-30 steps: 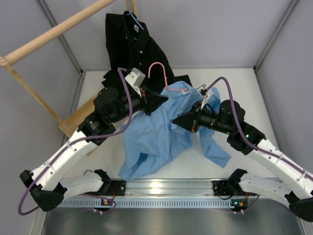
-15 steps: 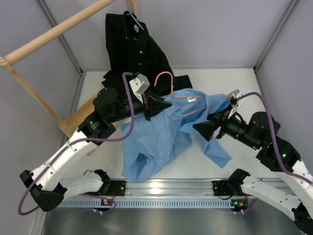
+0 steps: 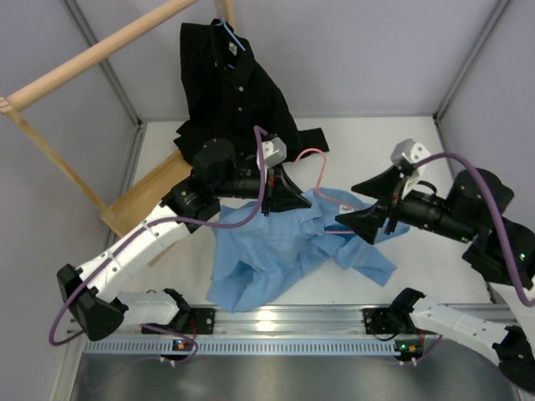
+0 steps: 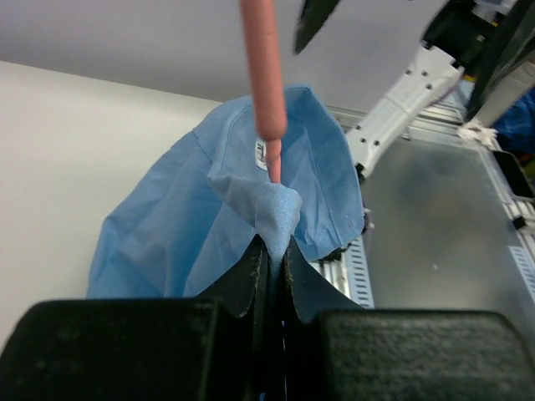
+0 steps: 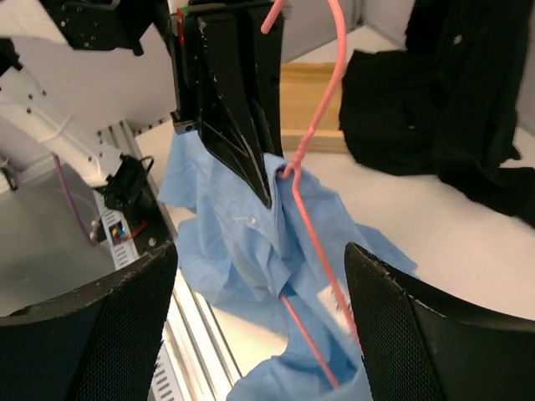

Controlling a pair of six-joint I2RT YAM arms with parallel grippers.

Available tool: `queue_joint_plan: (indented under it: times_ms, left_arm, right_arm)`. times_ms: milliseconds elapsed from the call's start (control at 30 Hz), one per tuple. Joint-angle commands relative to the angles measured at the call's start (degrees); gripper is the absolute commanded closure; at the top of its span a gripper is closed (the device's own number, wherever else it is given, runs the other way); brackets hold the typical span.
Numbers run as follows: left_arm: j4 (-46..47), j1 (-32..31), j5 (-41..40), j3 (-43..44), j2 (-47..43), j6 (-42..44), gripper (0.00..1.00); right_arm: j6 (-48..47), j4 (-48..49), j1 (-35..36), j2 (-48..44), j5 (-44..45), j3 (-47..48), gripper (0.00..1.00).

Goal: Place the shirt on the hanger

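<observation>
The light blue shirt [image 3: 267, 251] lies crumpled on the table, with its collar lifted. My left gripper [image 3: 305, 202] is shut on a fold of that collar [image 4: 276, 209]. The pink hanger [image 3: 309, 153] rises right at those fingertips, and its wire [image 5: 327, 268] runs down inside the shirt [image 5: 226, 242]. I cannot tell whether the wire is pinched too. In the left wrist view the hanger [image 4: 263, 67] stands straight up from the pinched cloth. My right gripper [image 3: 347, 205] is open and hangs above the right part of the shirt, facing it. Nothing sits between its fingers [image 5: 261, 251].
A black shirt [image 3: 234, 92] hangs on a blue hanger [image 3: 230, 33] from a wooden rack [image 3: 92, 54] at the back left, its hem pooled on the table. The rack's wooden foot [image 3: 146, 196] lies left of the shirt. A metal rail [image 3: 284, 322] runs along the near edge.
The right gripper has opened, let go of the shirt and drawn back to the right. The left gripper has carried the collar and hanger to the right.
</observation>
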Motion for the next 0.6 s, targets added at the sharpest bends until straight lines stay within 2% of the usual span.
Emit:
queue_joint_plan:
  times_ms: [0, 133, 333, 567]
  left_arm:
    - [2.57, -0.92, 12.62, 4.12, 0.93, -1.14, 1.0]
    - [2.57, -2.41, 18.7, 4.57, 2.07, -0.79, 1.0]
    - [2.57, -2.85, 20.65, 3.86, 2.6, 0.0, 1.0]
    - [2.48, -2.86, 20.39, 3.34, 2.96, 0.62, 1.0]
  right_arm:
    - [-3.13, 3.06, -0.55, 4.38, -7.91, 0.99, 0.23]
    - [-1.11, 7.28, -0.55, 7.8, -12.65, 1.96, 0.27]
    - [2.39, 15.02, -0.55, 9.74, -20.56, -0.06, 0.39]
    - [4.43, 19.07, -0.55, 10.44, -23.04, -1.64, 0.63]
